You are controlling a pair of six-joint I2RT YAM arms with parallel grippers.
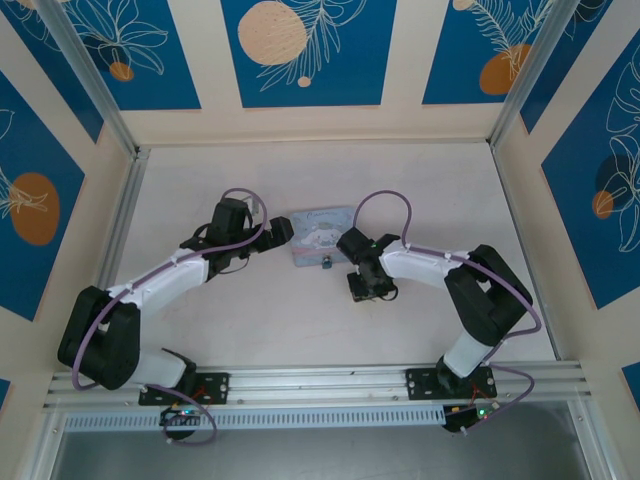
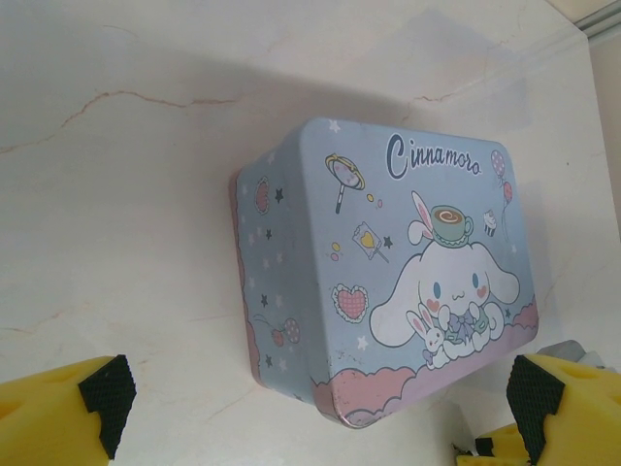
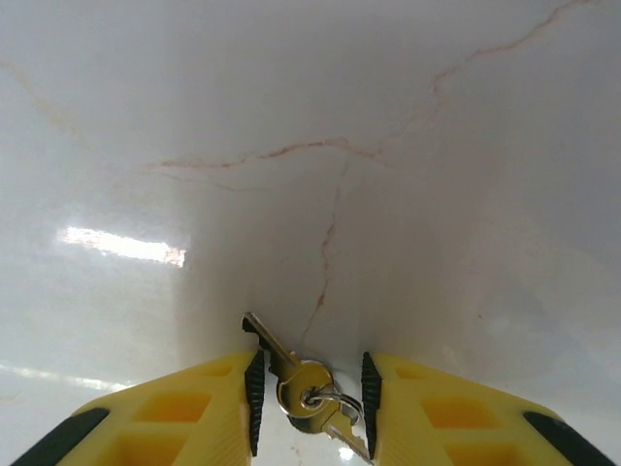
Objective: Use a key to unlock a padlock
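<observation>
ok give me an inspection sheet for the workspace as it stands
surface: white marbled table, thin reddish veins
job's things: padlock at the tin's near edge; key on a ring with a second key, flat on the table
clutter: pastel blue cartoon tin, lid shut
grippers: left gripper wide open, facing the tin; right gripper straddling the key, gaps either side, no grip seen
cables: purple cables looped along each arm
surroundings: blue leaf-print panels, metal frame rails
</observation>
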